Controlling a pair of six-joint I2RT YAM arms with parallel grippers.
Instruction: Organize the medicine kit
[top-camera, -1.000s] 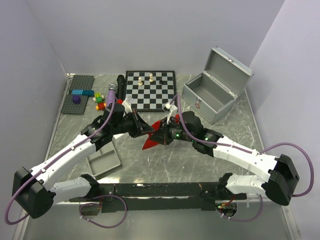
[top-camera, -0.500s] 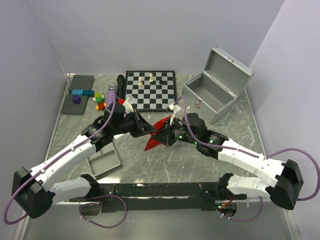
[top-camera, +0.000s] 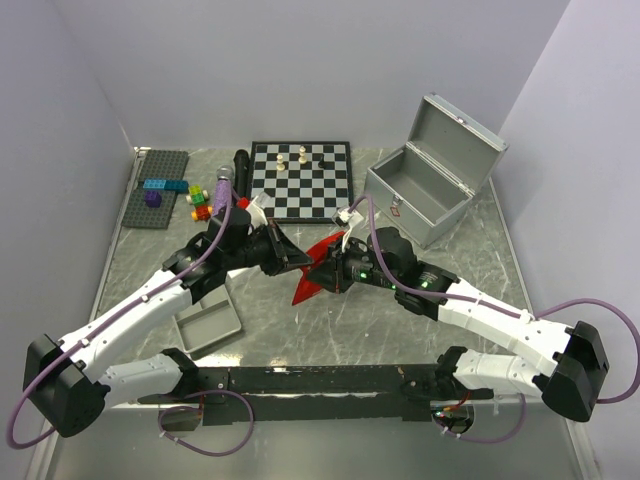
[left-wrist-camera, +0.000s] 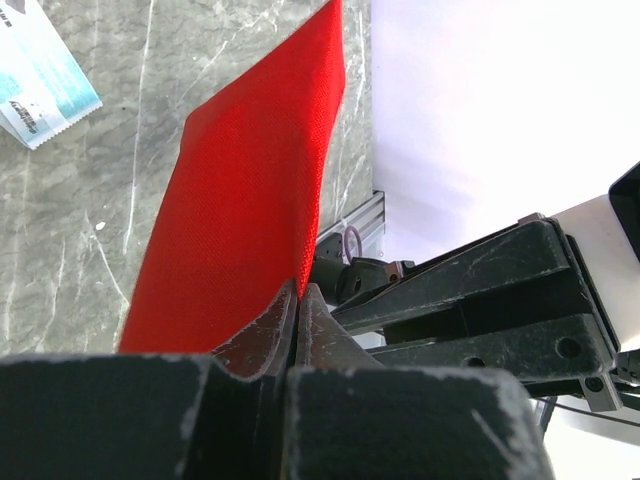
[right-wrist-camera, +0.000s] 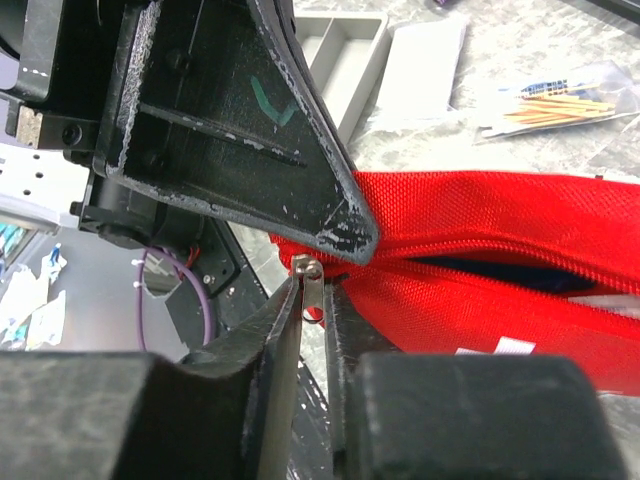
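The red fabric pouch (top-camera: 306, 278) hangs between my two grippers at the table's middle. My left gripper (top-camera: 288, 259) is shut on the pouch's edge; in the left wrist view the red cloth (left-wrist-camera: 240, 180) runs up from the pinched jaws (left-wrist-camera: 300, 295). My right gripper (top-camera: 332, 270) is slightly open around the pouch's metal zipper pull (right-wrist-camera: 313, 283), right beside the left gripper's finger (right-wrist-camera: 250, 130). In the right wrist view the pouch (right-wrist-camera: 480, 290) has its zipper partly open, with a dark inside showing.
An open grey metal box (top-camera: 420, 195) stands at the back right. A chessboard (top-camera: 300, 180) lies behind the grippers. A grey divided tray (top-camera: 205, 320) sits front left. A sachet (left-wrist-camera: 35, 80), a swab packet (right-wrist-camera: 555, 100) and a white packet (right-wrist-camera: 425, 60) lie on the table.
My right arm has moved its elbow slightly to the right, and its wrist sits slightly farther right. The pouch and the left arm have hardly moved.
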